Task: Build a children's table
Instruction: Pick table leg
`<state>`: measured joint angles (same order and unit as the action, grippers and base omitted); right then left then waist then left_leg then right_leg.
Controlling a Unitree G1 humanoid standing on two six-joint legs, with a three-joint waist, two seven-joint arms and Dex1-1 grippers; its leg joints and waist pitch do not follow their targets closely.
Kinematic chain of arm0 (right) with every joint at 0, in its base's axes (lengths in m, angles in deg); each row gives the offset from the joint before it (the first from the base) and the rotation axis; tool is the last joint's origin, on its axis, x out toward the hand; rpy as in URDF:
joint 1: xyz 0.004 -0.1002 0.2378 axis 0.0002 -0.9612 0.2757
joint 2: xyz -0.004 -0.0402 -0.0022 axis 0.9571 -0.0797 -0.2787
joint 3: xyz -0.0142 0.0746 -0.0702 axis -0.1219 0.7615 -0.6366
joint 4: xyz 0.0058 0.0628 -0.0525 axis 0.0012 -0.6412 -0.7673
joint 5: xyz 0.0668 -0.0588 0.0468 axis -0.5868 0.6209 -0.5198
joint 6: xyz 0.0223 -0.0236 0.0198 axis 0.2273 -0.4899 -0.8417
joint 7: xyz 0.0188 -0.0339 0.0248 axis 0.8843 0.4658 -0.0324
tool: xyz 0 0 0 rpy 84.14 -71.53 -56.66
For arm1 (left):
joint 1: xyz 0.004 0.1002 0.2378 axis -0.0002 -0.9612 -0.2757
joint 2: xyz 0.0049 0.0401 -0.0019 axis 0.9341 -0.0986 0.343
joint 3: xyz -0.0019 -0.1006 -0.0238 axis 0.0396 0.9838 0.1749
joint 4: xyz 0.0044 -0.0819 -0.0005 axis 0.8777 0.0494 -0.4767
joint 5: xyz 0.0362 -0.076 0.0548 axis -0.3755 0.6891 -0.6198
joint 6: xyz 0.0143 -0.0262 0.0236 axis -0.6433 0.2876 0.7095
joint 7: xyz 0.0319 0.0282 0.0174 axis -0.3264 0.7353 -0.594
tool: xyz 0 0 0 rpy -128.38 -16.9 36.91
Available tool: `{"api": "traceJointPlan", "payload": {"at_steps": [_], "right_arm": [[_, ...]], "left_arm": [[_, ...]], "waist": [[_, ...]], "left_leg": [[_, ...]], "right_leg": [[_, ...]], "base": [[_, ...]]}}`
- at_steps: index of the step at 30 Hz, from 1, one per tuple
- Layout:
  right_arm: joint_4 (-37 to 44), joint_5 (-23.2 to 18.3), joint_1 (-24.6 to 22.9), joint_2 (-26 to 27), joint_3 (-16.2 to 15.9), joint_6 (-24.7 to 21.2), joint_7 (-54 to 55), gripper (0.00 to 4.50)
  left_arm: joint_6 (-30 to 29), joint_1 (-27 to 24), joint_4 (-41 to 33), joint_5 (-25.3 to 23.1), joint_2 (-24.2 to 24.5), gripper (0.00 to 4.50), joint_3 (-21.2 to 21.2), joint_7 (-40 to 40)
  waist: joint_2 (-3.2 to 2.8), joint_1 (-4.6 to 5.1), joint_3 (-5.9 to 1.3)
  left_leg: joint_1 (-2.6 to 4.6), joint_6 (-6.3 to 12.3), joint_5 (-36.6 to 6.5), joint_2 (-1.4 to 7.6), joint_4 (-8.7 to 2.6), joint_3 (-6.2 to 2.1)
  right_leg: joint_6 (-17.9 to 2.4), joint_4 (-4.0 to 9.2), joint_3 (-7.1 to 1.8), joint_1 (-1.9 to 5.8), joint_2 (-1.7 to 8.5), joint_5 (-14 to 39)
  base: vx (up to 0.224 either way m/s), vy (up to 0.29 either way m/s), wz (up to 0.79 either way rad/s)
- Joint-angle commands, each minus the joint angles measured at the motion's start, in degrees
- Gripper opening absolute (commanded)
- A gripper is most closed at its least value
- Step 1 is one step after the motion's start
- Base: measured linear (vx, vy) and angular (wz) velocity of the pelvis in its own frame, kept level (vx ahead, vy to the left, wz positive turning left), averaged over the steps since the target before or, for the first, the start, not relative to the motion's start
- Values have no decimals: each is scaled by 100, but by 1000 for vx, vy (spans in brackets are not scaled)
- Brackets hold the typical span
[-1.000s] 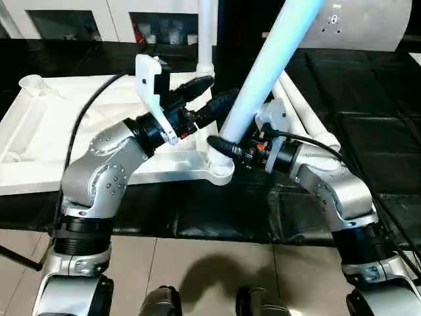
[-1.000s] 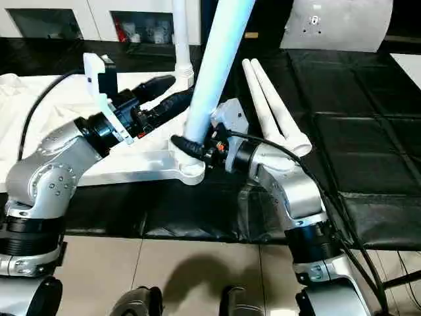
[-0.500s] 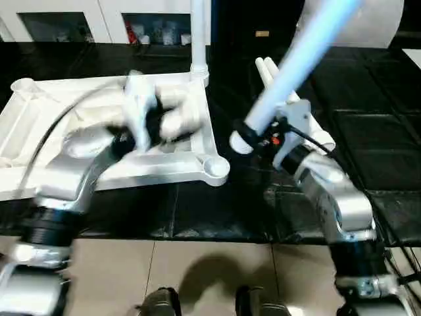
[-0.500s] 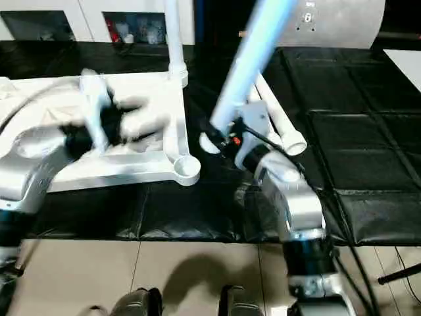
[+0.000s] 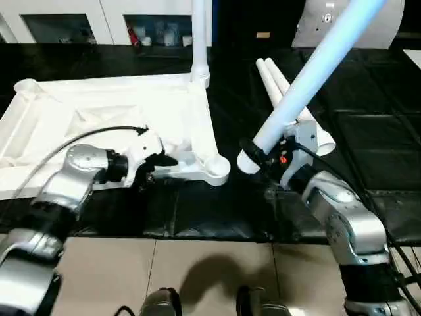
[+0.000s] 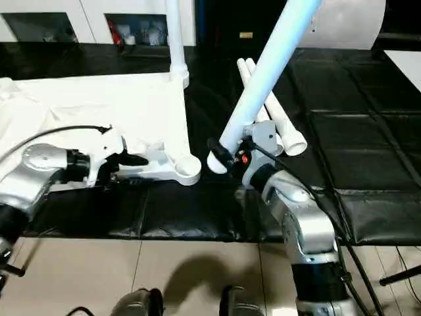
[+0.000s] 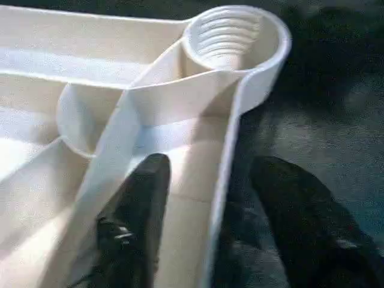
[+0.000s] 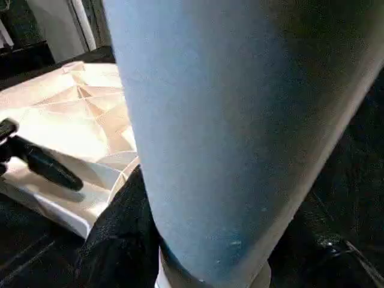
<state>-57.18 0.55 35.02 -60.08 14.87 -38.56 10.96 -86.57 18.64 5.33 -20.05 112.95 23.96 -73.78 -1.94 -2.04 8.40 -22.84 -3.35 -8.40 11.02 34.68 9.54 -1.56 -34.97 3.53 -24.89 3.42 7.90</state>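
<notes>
We straddle the top's (image 5: pixel 99 118) front rim with our left tool (image 7: pixel 204 198), its fingers apart, steadying it beside the near-right socket (image 5: pixel 216 168) at the desk's (image 5: pixel 368 99) front edge, while our right tool (image 5: pixel 253 153) clamps a tilted leg (image 5: pixel 309 79) for seating there.

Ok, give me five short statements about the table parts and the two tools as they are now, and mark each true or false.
1. The right tool holds a table leg near its thick end. True.
2. That leg is seated in the near corner socket. False: the socket is empty and the leg is tilted in the air beside it.
3. One leg stands upright in the far corner of the table top. True.
4. Two legs lie on the black surface. True.
5. The left tool grips a leg. False: its fingers straddle the top's edge wall near the socket.
</notes>
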Motion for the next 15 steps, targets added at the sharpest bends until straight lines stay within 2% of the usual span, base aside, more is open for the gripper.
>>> {"api": "traceJointPlan", "payload": {"at_steps": [1, 8, 9, 11, 12, 15], "right_arm": [[130, -82, -14, -44, -23, -42, -46, 191], [272, -131, -67, -127, -58, -160, -121, 191], [277, -140, -68, -133, -61, -170, -140, 191], [291, -158, -70, -154, -69, -180, -160, 191], [291, -159, -70, -156, -70, -181, -160, 191], [305, -179, -70, -167, -78, -198, -178, 191]], "left_arm": [[191, 161, 301, -121, -20, 243, -13, -121], [506, 510, 1069, -230, -141, 175, 1, -544], [525, 533, 1130, -245, -139, 175, -4, -579], [620, 597, 1313, -327, -122, 164, -27, -648], [627, 601, 1329, -326, -123, 142, -22, -651], [697, 620, 1431, -319, -132, 135, 27, -670]], "waist": [[-95, -20, -599], [-102, -44, -625], [-134, -47, -631], [-115, -38, -628], [-115, -40, -628], [-114, -47, -625]], "left_leg": [[159, -97, -1713, 97, -404, -60], [150, -34, -1587, 85, -382, -47], [159, -34, -1608, 90, -382, -50], [157, -32, -1649, 90, -384, -49], [161, -32, -1654, 88, -384, -47], [158, -13, -1646, 90, -380, -44]], "right_leg": [[-993, 476, -251, 383, 384, 1995], [-1095, 469, -255, 412, 390, 1846], [-1104, 468, -254, 406, 390, 1862], [-1112, 472, -248, 410, 386, 1876], [-1101, 477, -248, 408, 386, 1916], [-1088, 488, -250, 402, 398, 2051]], "base": [[0, 0, 0], [0, 0, 0], [0, 0, 0], [0, 0, 0], [0, 0, 0], [0, 0, 0]]}}
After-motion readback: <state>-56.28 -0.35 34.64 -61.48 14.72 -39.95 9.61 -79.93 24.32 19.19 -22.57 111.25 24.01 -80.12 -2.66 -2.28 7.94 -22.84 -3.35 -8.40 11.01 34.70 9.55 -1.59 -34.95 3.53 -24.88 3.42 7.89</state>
